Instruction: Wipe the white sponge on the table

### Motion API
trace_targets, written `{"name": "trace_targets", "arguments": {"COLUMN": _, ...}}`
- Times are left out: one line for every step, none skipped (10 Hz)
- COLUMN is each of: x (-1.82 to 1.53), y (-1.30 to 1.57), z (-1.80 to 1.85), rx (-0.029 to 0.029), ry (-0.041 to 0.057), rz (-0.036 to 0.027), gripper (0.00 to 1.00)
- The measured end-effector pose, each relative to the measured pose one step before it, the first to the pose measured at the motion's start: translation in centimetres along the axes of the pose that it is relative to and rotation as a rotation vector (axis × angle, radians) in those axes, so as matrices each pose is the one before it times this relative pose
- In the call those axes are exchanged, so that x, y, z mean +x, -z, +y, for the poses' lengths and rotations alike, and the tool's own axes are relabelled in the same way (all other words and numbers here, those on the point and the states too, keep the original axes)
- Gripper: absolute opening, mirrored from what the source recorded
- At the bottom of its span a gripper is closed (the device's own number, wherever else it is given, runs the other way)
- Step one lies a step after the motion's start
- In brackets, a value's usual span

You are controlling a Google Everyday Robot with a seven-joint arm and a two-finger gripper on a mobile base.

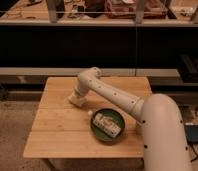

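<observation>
1. On the left half of the table (57, 140), toward its far edge, my end effector (78, 98) is down at the wooden top, angled downward and to the left.
2. I cannot tell whether it is apart, together or clamped on something; its tip reads as one pale lump.
3. The white sponge (73, 102) appears to be the off-white patch at the lowest, leftmost part of that lump, lying against the planks. I cannot tell where it ends and my end effector begins.
4. My arm (117, 97) rises from there to a rounded bend, then slopes right and down over the table to my thick white body at the table's near right corner.
5. A green plate (98, 134) sits near, to the right and closer to the front edge, apart from my end effector.
6. A white packet (107, 123) with printed marks lies inside the plate, slanted.
7. A small white thing (90, 114) sits at the plate's upper left rim; what it is I cannot tell.
8. The table stands on a speckled floor (12, 130), with dark shelving (67, 45) behind it.
9. A blue object (194, 134) lies on the floor to the right of my body.
</observation>
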Motion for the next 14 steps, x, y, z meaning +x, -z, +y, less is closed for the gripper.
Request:
{"name": "trace_targets", "arguments": {"x": -1.483, "y": 0.294, "z": -0.537, "rx": 0.00659, "ry": 0.01103, "rz": -0.01741, "gripper": 0.34}}
{"name": "trace_targets", "arguments": {"x": -1.012, "y": 0.141, "z": -0.254, "rx": 0.00385, "ry": 0.00271, "rz": -0.01183, "gripper": 0.34}}
{"name": "trace_targets", "arguments": {"x": -1.165, "y": 0.227, "z": 0.081, "rx": 0.00104, "ry": -0.00521, "rz": -0.01167, "gripper": 0.34}}
{"name": "trace_targets", "arguments": {"x": -1.556, "y": 0.226, "z": 0.563, "rx": -0.00285, "ry": -0.02239, "rz": -0.01292, "gripper": 0.34}}
{"name": "trace_targets", "arguments": {"x": -0.926, "y": 0.204, "z": 0.581, "rx": -0.00429, "ry": -0.02066, "rz": -0.00566, "gripper": 0.34}}
{"name": "trace_targets", "arguments": {"x": -1.18, "y": 0.063, "z": 0.886, "rx": -0.00725, "ry": -0.02941, "rz": -0.00857, "gripper": 0.34}}
{"name": "trace_targets", "arguments": {"x": -0.727, "y": 0.139, "z": 0.775, "rx": -0.00917, "ry": -0.02174, "rz": -0.00518, "gripper": 0.34}}
{"name": "trace_targets", "arguments": {"x": -0.979, "y": 0.103, "z": 1.344, "rx": -0.01547, "ry": -0.04059, "rz": -0.00462, "gripper": 0.34}}
{"name": "trace_targets", "arguments": {"x": -0.589, "y": 0.101, "z": 1.201, "rx": -0.0179, "ry": -0.02642, "rz": -0.00398, "gripper": 0.34}}
{"name": "trace_targets", "arguments": {"x": -0.631, "y": 0.058, "z": 1.477, "rx": -0.0219, "ry": -0.03126, "rz": -0.00753, "gripper": 0.34}}
{"name": "trace_targets", "arguments": {"x": -0.515, "y": -0.088, "z": 1.69, "rx": -0.02571, "ry": -0.03187, "rz": -0.01042, "gripper": 0.34}}
{"name": "trace_targets", "arguments": {"x": -0.254, "y": -0.105, "z": 1.148, "rx": -0.01605, "ry": -0.0227, "rz": -0.00637, "gripper": 0.34}}
{"name": "trace_targets", "arguments": {"x": 0.065, "y": -0.226, "z": 1.098, "rx": -0.01536, "ry": -0.02014, "rz": -0.00642, "gripper": 0.34}}
{"name": "trace_targets", "arguments": {"x": 0.328, "y": -0.414, "z": 1.09, "rx": -0.01573, "ry": -0.0181, "rz": -0.00834, "gripper": 0.34}}
